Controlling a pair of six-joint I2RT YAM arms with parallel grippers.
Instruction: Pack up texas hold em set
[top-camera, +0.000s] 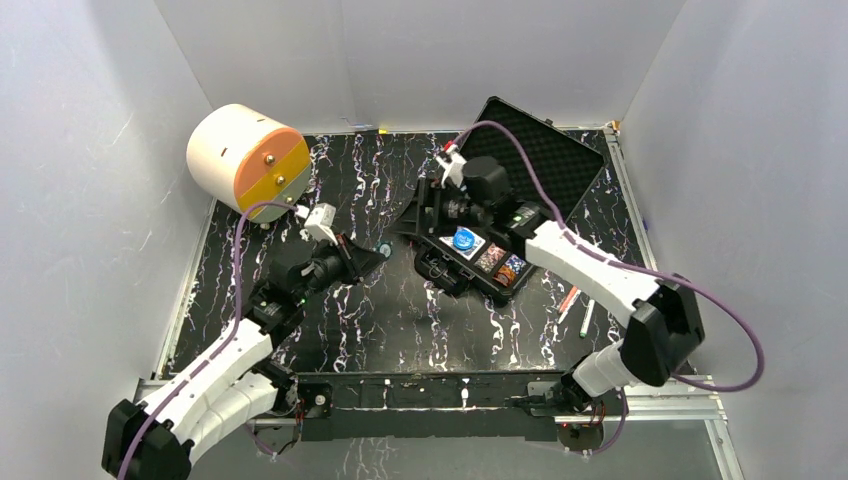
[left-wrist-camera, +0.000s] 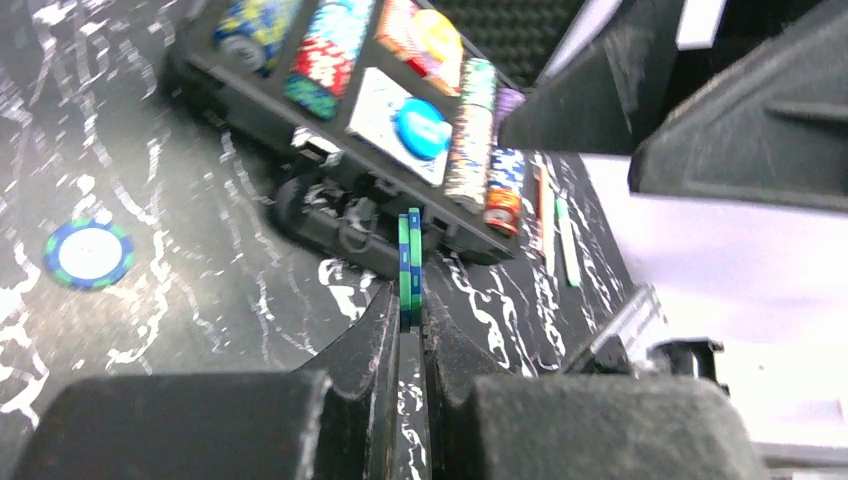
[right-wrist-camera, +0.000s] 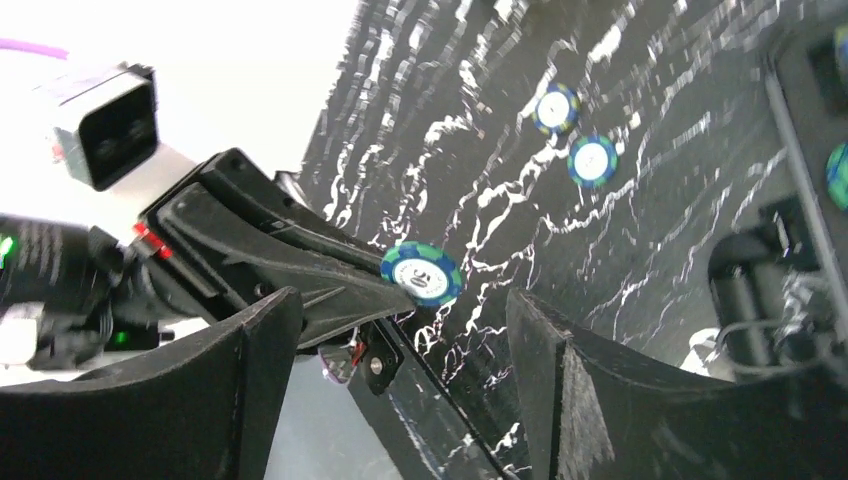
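The black case lies open at centre right, its foam-lined lid (top-camera: 548, 152) tipped back and rows of multicoloured chips (left-wrist-camera: 330, 45) in its tray. My left gripper (top-camera: 377, 252) is shut on a blue-and-green chip (left-wrist-camera: 410, 262), held on edge just in front of the case's handle (left-wrist-camera: 340, 225). The right wrist view shows that chip (right-wrist-camera: 421, 273) face-on, pinched at the left gripper's tips. My right gripper (right-wrist-camera: 403, 310) hangs open over the case's left end (top-camera: 432, 205), a little apart from the held chip, with nothing between its fingers.
Loose blue-and-green chips lie on the marbled table: one (left-wrist-camera: 88, 254) to the left of the held chip, one (right-wrist-camera: 556, 108) (right-wrist-camera: 592, 160) farther out. The white-and-orange drawer unit (top-camera: 245, 158) stands back left. Red and green pens (top-camera: 577, 305) lie right of the case.
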